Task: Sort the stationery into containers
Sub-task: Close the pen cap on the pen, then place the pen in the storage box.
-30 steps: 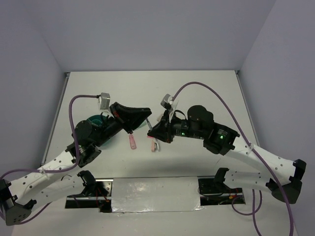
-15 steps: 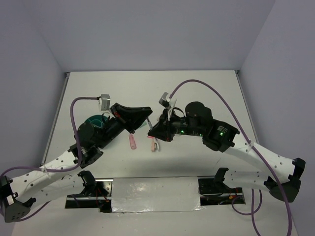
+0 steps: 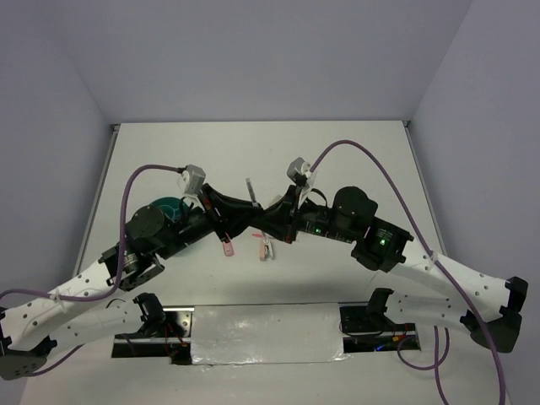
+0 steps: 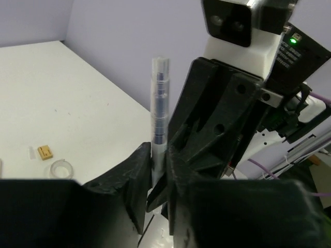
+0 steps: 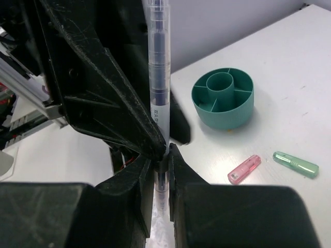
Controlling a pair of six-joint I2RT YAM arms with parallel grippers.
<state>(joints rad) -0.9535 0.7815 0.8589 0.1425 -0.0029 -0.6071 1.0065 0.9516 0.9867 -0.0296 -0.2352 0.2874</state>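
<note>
A: So, where is the thin dark pen (image 5: 158,77), and how does it point?

B: Upright above mid worktop (image 5: 289,62), a clear barrel with a dark core. The right end effector (image 5: 161,156) clamps it low. The left end effector (image 4: 158,155) flanks it; whether it grips, I cannot tell.

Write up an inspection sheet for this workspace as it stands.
Surface: white table, no spills seen.
Job's things: pen upright in mid-air between the arms; teal organizer, nothing seen inside; pink stick, green tube, clip, tan nub and tape ring lying loose on the table.
Clutter: nothing seen.
Grippers: right gripper fingers shut on the pen; left gripper fingers flank it, contact unclear.
Cables: purple cables arch over both arms.
Surroundings: plain pale walls.
</note>
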